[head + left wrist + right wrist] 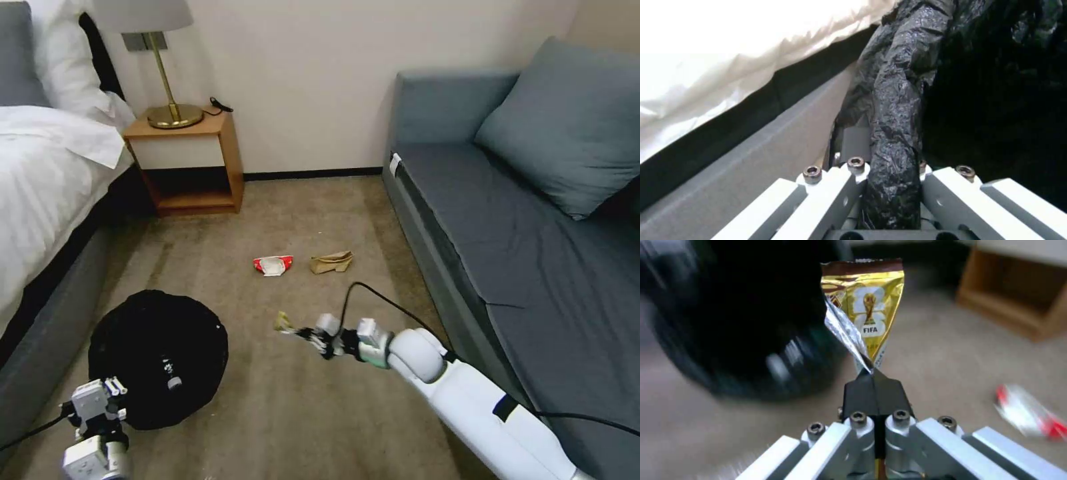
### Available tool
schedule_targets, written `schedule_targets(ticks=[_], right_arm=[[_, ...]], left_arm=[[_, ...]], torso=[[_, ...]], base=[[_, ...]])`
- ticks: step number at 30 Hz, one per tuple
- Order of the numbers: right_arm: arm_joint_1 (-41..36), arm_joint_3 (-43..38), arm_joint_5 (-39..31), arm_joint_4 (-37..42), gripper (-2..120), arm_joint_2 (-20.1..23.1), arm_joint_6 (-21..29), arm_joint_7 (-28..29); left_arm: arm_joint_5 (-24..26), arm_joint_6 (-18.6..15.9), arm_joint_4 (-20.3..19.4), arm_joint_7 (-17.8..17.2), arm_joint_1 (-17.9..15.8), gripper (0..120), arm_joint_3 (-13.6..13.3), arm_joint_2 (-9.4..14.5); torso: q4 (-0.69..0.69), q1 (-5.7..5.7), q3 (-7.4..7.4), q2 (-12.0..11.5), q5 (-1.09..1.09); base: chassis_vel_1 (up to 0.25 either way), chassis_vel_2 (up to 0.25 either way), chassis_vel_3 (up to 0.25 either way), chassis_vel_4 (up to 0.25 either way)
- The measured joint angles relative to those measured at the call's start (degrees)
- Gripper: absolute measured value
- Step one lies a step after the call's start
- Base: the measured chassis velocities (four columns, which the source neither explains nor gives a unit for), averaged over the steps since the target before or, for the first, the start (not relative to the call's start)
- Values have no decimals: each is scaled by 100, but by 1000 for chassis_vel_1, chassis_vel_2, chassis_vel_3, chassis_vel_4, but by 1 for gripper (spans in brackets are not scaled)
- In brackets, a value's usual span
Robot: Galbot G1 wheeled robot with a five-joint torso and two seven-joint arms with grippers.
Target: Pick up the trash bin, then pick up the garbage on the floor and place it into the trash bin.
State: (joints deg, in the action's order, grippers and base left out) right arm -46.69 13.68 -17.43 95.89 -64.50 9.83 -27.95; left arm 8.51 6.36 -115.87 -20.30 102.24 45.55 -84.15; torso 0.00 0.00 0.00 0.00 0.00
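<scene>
The trash bin (157, 357), draped in a crinkly black bag, is held just above the carpet at the lower left beside the bed. My left gripper (115, 389) is shut on its near rim; the left wrist view shows the bag-covered rim (896, 110) pinched between the fingers (849, 186). My right gripper (303, 331) hovers to the right of the bin, shut on the yellow-brown foil wrapper (284, 323). In the right wrist view the gold wrapper (867, 306) sticks out of the closed gripper (872, 375) in front of the bin (738, 326). A red-and-white wrapper (273, 265) and a crumpled tan paper bag (331, 262) lie on the carpet farther off.
A bed with white sheets (47, 173) and a grey frame (755, 156) borders the left. A wooden nightstand (190, 160) with a brass lamp (170, 100) stands against the back wall. A grey sofa (533, 233) runs along the right. Open carpet (300, 413) lies between.
</scene>
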Motion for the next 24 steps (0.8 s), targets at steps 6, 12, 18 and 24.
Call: schedule_targets(ticks=[6,12,18,24], right_arm=[[672,756,-1446,118,0,-491,-250,993],[1203,1241,-1988,-275,0,-940,-488,1462],[1443,1583,-2159,-1046,0,-1691,-893,1557],[1414,1668,-1680,-2065,0,-2462,-1353,1462]], left_arm=[[-83,30,144,42,-201,3,-30,-178],[-72,0,194,63,-335,3,-26,-216],[-24,6,207,137,-491,3,-5,-292],[20,57,262,128,-569,3,3,-319]], torso=[[0,0,0,0,-1],[1,0,0,0,-1],[0,0,1,0,-2],[1,0,1,0,-1]], base=[[0,0,0,0],[0,0,0,0],[0,0,0,0],[0,0,0,0]])
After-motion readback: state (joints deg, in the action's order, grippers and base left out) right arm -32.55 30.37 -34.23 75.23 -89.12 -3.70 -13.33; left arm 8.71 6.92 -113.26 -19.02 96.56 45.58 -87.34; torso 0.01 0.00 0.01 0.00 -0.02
